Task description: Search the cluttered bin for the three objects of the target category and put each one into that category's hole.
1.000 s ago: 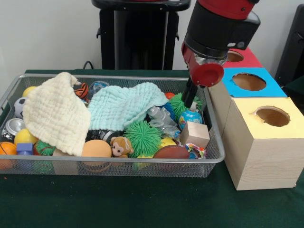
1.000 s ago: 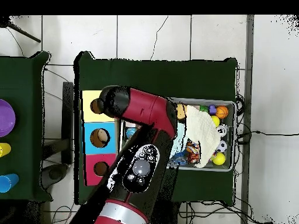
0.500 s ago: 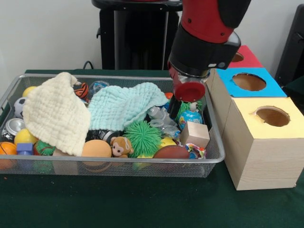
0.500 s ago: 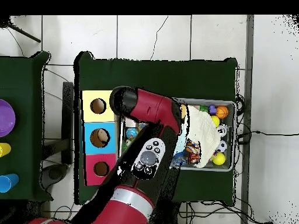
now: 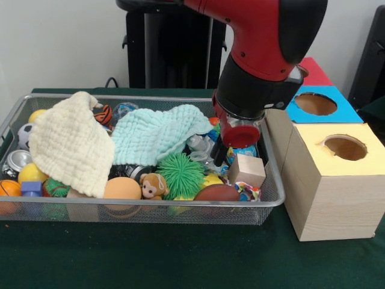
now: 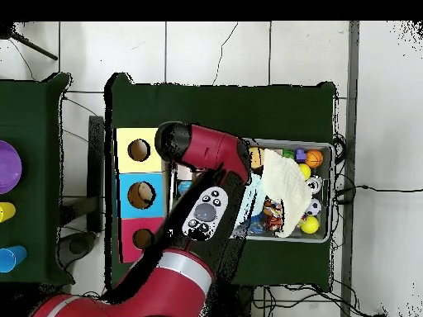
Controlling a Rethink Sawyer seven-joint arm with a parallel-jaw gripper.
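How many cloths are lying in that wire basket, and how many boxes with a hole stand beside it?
Cloths: 2, the cream cloth and the mint cloth
Boxes with a hole: 3, the yellow-topped box, the blue-topped box and the red-topped box
Total: 5

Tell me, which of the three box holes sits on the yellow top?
The hole in the box closest to the camera in the front view. Its top is yellow; the middle box has a blue top and the farthest box a red one.
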